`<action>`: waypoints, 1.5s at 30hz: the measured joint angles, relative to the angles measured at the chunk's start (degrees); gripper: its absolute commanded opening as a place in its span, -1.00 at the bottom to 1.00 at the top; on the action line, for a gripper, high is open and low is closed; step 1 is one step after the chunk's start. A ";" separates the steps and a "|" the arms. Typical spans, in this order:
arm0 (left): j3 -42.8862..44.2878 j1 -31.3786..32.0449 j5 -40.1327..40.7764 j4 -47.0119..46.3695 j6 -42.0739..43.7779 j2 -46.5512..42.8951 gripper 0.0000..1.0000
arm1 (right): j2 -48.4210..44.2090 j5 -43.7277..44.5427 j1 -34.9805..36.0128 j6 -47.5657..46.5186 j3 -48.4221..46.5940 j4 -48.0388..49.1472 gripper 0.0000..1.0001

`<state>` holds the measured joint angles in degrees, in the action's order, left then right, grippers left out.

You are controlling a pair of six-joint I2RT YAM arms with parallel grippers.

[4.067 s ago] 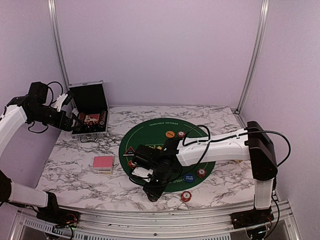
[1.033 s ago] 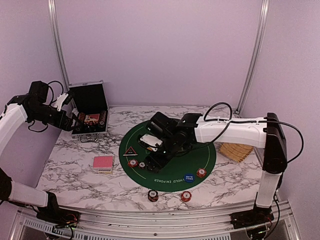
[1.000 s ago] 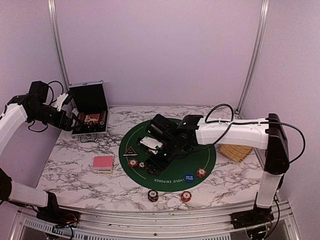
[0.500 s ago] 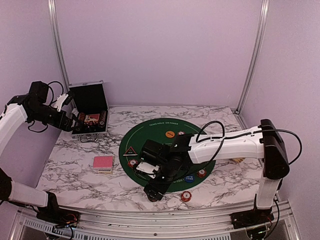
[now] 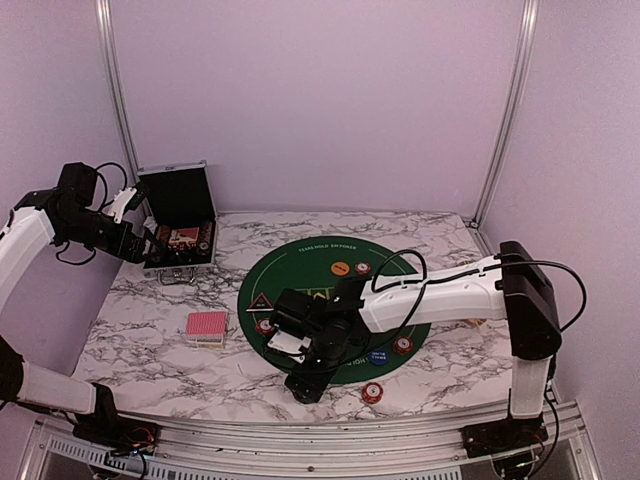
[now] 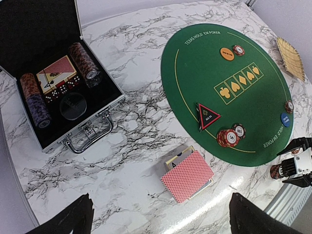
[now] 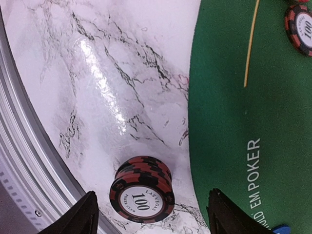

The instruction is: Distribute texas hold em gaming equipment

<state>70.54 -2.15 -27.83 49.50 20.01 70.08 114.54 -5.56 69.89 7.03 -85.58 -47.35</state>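
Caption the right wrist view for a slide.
Open right claw straddles a chip stack on the marble table, just off the green mat.

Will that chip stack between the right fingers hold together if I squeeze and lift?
The chip stack is several loose discs, slightly staggered, so it may shear or shed lower chips. It sits on glossy marble, so a nudge probably slides it rather than tips it.

The round mat is laid at the centre of the table. The open case is placed at upper left, the deck of cards below it, left of the mat. A chip stack is set on the table, just beside the mat.
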 measured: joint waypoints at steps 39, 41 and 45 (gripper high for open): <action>0.76 0.00 0.02 0.79 0.22 -0.04 0.98 | 1.51 -1.53 0.00 -0.37 -0.11 0.81 -0.40; 0.76 0.00 0.02 0.81 0.22 -0.07 0.98 | 1.51 -1.53 0.00 -0.42 -0.11 0.81 -0.43; 0.76 0.00 0.02 0.87 0.22 -0.07 0.98 | 1.46 -1.53 0.00 -0.39 -0.11 0.76 -0.50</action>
<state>71.31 -2.15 -27.81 50.37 20.23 70.02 116.01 -7.09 69.89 6.63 -85.69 -46.59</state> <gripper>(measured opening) 0.989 0.390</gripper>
